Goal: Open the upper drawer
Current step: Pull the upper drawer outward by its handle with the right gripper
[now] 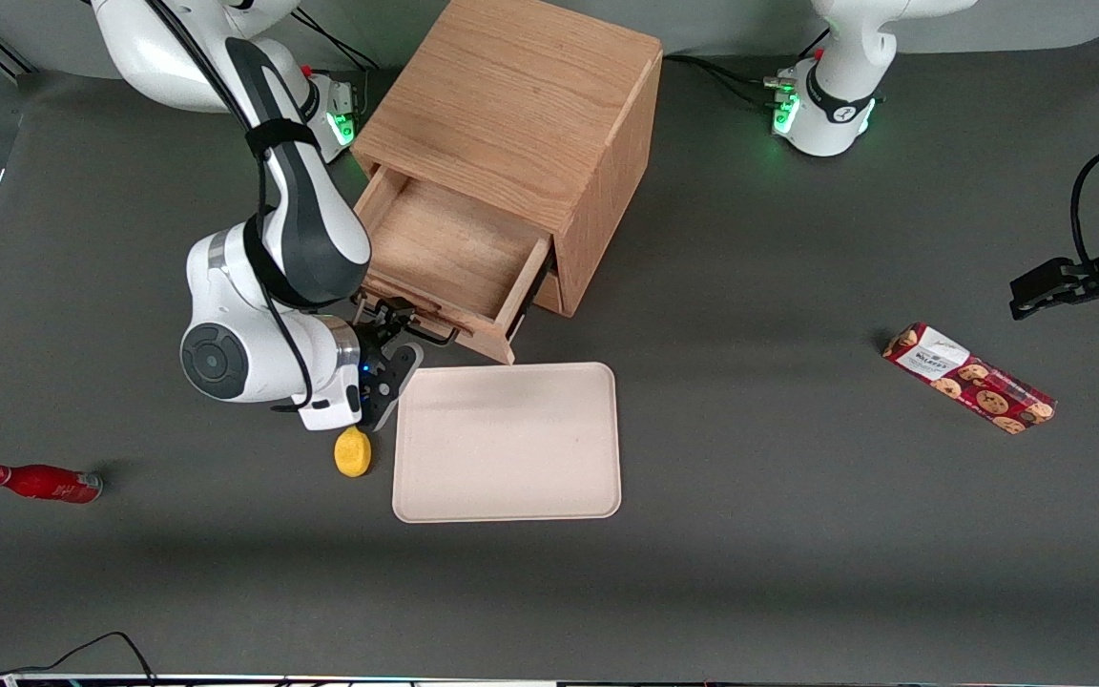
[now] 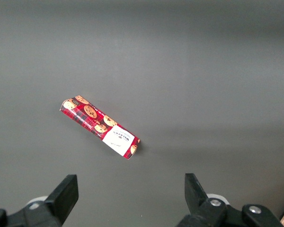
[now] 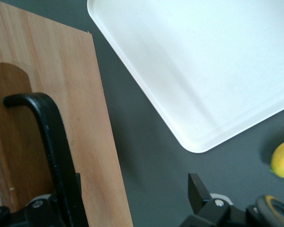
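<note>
Front view shows the upper drawer (image 1: 454,258) in the upper middle of the frame, drawn well out of the wooden cabinet (image 1: 521,105), its shallow tray bare. The gripper (image 1: 395,336) sits at the drawer's front edge, left of centre, just above the pale tray (image 1: 508,442). In the right wrist view the black bar handle (image 3: 52,142) runs between the fingers, which look spread apart with a clear gap and not clamped on it. The drawer looks rigid and light, likely sliding straight on its runners; the thin handle is the only sensible hold, and its smooth bar could slip. A yellow fruit (image 1: 353,451) lies beside the tray.
</note>
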`<state>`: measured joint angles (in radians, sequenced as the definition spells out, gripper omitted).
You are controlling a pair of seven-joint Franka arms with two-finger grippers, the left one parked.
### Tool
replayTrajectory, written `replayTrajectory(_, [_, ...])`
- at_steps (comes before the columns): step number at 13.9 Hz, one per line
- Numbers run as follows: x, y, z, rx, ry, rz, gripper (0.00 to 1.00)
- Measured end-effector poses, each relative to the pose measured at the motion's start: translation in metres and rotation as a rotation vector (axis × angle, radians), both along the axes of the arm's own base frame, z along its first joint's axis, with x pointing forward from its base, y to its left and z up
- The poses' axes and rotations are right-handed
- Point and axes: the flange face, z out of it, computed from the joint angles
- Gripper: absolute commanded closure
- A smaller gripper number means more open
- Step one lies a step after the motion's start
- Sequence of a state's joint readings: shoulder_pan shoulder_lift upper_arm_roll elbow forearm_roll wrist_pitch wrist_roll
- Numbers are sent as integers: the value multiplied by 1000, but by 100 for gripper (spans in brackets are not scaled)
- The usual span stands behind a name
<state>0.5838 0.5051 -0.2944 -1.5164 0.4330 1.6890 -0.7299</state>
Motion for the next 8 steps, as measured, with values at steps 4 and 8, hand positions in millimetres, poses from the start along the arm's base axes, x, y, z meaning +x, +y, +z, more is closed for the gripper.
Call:
replayTrajectory(4, [10,-7,-2,-1,-8,-8,0])
replayTrajectory(8, [18,-12,-7,7,-7,-14,0])
